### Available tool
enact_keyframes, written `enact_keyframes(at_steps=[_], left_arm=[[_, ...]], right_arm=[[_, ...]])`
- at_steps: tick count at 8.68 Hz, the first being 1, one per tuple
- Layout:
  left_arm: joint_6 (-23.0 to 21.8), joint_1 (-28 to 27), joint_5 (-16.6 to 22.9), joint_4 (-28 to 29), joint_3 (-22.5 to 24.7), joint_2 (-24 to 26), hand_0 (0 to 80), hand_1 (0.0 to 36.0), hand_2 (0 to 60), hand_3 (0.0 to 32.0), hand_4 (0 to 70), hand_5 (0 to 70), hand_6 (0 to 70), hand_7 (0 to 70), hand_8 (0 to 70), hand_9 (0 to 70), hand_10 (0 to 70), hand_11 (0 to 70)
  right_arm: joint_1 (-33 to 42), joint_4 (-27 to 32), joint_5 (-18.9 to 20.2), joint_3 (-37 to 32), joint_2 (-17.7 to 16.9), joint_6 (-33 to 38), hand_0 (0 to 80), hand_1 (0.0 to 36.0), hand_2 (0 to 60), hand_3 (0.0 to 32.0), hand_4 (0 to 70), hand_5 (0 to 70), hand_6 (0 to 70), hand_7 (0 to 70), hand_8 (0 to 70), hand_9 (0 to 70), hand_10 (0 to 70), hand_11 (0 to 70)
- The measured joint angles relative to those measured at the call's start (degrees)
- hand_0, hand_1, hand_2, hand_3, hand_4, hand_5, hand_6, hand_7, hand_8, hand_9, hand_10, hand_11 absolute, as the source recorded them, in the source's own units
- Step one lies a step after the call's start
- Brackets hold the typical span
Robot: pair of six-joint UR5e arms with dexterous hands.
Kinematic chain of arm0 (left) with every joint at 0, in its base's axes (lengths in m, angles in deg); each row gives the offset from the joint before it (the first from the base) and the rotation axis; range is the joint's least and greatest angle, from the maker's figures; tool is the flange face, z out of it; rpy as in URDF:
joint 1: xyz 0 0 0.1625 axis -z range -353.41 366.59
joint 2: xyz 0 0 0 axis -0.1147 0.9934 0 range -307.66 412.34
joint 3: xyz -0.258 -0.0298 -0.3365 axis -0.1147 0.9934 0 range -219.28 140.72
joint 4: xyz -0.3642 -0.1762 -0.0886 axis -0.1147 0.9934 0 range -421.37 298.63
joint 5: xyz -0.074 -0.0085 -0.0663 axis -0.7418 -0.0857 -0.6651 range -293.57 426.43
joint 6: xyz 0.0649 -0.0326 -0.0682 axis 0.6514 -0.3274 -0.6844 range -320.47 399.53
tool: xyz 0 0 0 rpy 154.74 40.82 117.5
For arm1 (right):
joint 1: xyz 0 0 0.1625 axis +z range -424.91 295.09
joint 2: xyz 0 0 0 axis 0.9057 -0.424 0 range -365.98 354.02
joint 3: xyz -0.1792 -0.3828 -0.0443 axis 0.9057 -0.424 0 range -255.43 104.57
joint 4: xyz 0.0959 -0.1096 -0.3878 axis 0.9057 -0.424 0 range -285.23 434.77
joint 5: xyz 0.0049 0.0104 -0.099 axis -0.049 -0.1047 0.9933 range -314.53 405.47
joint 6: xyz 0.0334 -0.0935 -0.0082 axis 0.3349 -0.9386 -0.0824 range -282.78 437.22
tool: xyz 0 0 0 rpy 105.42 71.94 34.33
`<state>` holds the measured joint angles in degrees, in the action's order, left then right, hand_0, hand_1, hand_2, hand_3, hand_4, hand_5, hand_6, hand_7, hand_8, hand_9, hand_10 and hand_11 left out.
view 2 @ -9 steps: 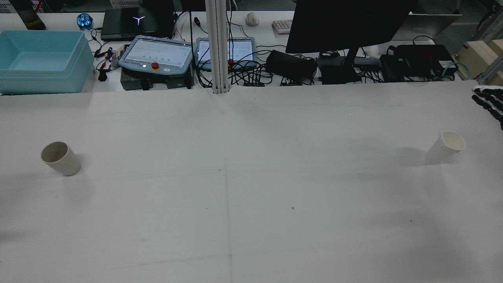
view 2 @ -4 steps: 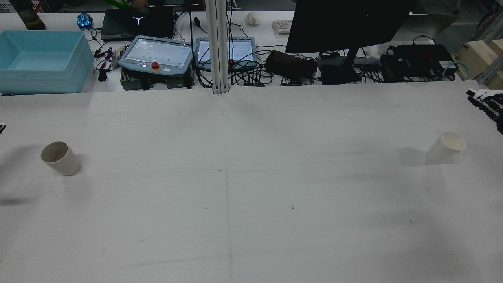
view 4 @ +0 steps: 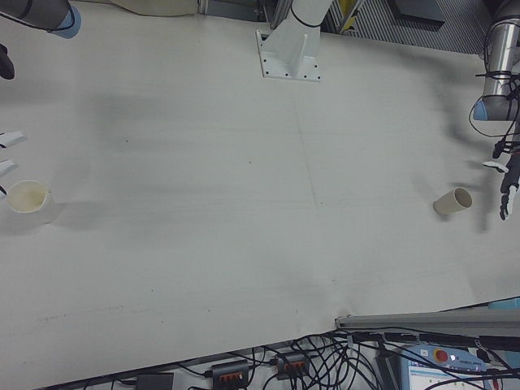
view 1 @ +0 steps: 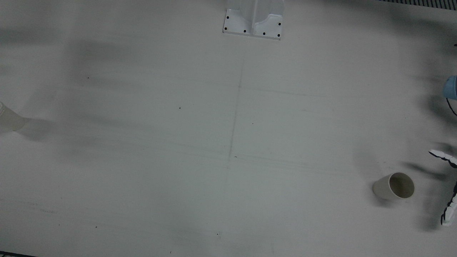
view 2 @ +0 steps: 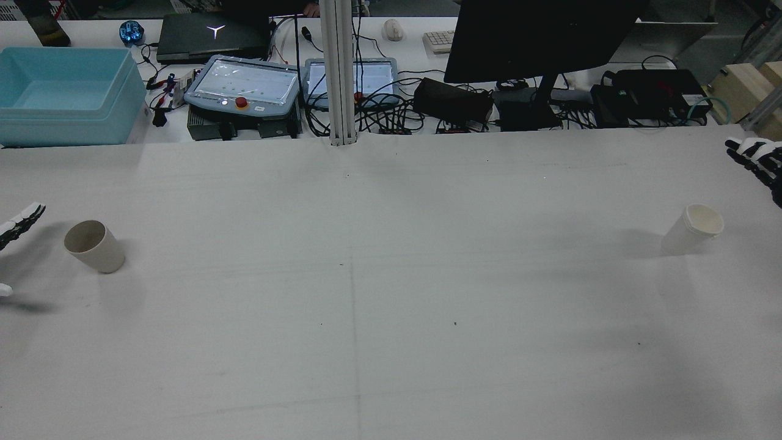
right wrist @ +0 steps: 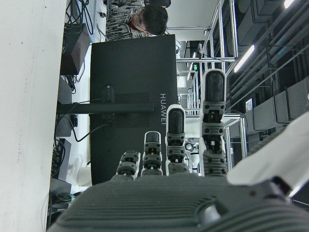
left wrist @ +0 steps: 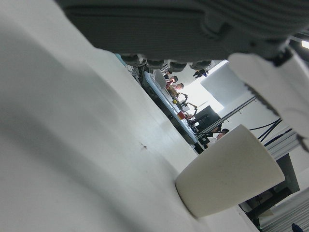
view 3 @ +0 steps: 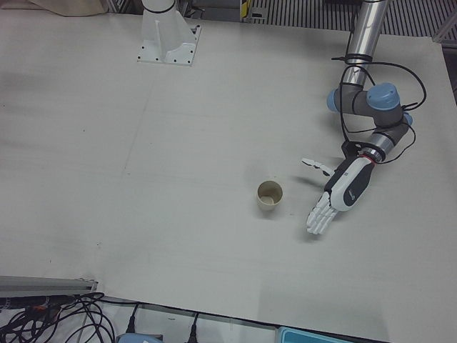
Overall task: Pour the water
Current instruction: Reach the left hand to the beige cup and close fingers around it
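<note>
A beige paper cup (view 2: pixel 93 246) stands upright on the white table (view 2: pixel 391 275) on my left side; it also shows in the front view (view 1: pixel 394 186), the left-front view (view 3: pixel 269 196) and the left hand view (left wrist: pixel 229 171). My left hand (view 3: pixel 339 193) is open beside it, palm toward the cup, a small gap between them; only its fingers (view 2: pixel 21 220) show in the rear view. A white cup (view 2: pixel 693 229) stands on my right side (view 4: pixel 28 201). My right hand (view 2: pixel 757 156) is open, apart from the white cup, at the table's right edge.
Behind the table stand a light blue bin (view 2: pixel 61 91), two teach pendants (view 2: pixel 244 85), a black monitor (view 2: pixel 537 36) and cables. A white post (view 2: pixel 339 73) rises at the back middle, and its base (view 1: pixel 253 19) sits on the table.
My left hand has come into the rear view from the left edge and moved toward the beige cup. My right hand has shifted slightly at the right edge. Both cups are still.
</note>
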<state>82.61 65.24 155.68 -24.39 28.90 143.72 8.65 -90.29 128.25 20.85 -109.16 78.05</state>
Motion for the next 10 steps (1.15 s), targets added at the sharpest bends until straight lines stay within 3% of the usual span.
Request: enact_keyframes(at_steps=[1, 2, 3, 5, 6, 8, 10], left_arm=[[0.5, -2.6, -3.4, 1.0, -0.2, 0.4, 24.1, 3.9, 7.4, 0.0, 1.3, 0.0, 0.0, 0.0, 0.0, 0.0, 0.0, 0.0], [0.6, -4.1, -5.2, 1.1, 0.0, 1.3, 29.0, 5.3, 9.0, 0.0, 1.1, 0.0, 0.0, 0.0, 0.0, 0.0, 0.0, 0.0], [0.4, -4.7, -6.1, 0.2, 0.3, 2.4, 39.0, 9.1, 12.0, 0.0, 1.1, 0.0, 0.0, 0.0, 0.0, 0.0, 0.0, 0.0], [0.1, -5.1, -6.4, -1.9, 0.9, 4.4, 46.0, 16.6, 21.2, 0.0, 0.0, 0.0, 0.0, 0.6, 0.0, 0.0, 0.0, 0.0], [0.0, -5.1, -6.3, -2.4, 1.0, 4.8, 46.0, 17.6, 23.6, 0.0, 0.0, 0.0, 0.0, 0.4, 0.0, 0.0, 0.0, 0.0], [-0.1, -5.1, -6.3, -2.8, 0.9, 5.2, 42.9, 14.3, 21.2, 0.0, 0.0, 0.0, 0.0, 0.0, 0.0, 0.0, 0.0, 0.0], [0.0, -5.1, -6.2, -2.9, 0.7, 5.3, 41.2, 13.3, 21.5, 0.0, 1.4, 0.0, 0.0, 0.0, 0.0, 0.0, 0.0, 0.0]], right_arm=[[0.0, -0.1, -0.1, 0.2, 0.0, 0.1, 31.0, 0.0, 12.1, 0.0, 67.3, 25.2, 24.7, 52.9, 11.7, 18.9, 7.8, 10.0], [0.2, -0.3, -0.1, 0.4, 0.0, 0.4, 31.0, 0.0, 12.1, 0.0, 64.7, 25.1, 24.1, 51.2, 11.3, 18.2, 7.4, 9.5], [0.3, -0.4, -0.1, 0.4, 0.0, 0.8, 30.7, 0.0, 10.9, 0.0, 58.8, 24.3, 22.5, 47.8, 10.6, 17.1, 7.1, 9.2], [0.3, -0.5, -0.2, 0.5, 0.0, 1.1, 30.0, 0.0, 11.8, 0.0, 61.3, 24.5, 22.9, 48.5, 10.9, 17.5, 7.4, 9.5], [0.4, -0.5, -0.2, 0.5, 0.0, 1.2, 31.2, 0.0, 11.5, 0.0, 59.8, 24.5, 22.4, 47.2, 10.5, 16.9, 7.1, 9.3], [0.4, -0.5, -0.2, 0.6, 0.0, 1.2, 31.2, 0.0, 11.9, 0.0, 61.5, 25.0, 22.7, 48.0, 10.6, 17.1, 7.1, 9.2], [0.5, -0.5, -0.2, 0.7, 0.0, 1.2, 32.2, 0.0, 11.0, 0.0, 59.5, 24.5, 21.5, 45.4, 10.2, 16.2, 7.0, 9.0]])
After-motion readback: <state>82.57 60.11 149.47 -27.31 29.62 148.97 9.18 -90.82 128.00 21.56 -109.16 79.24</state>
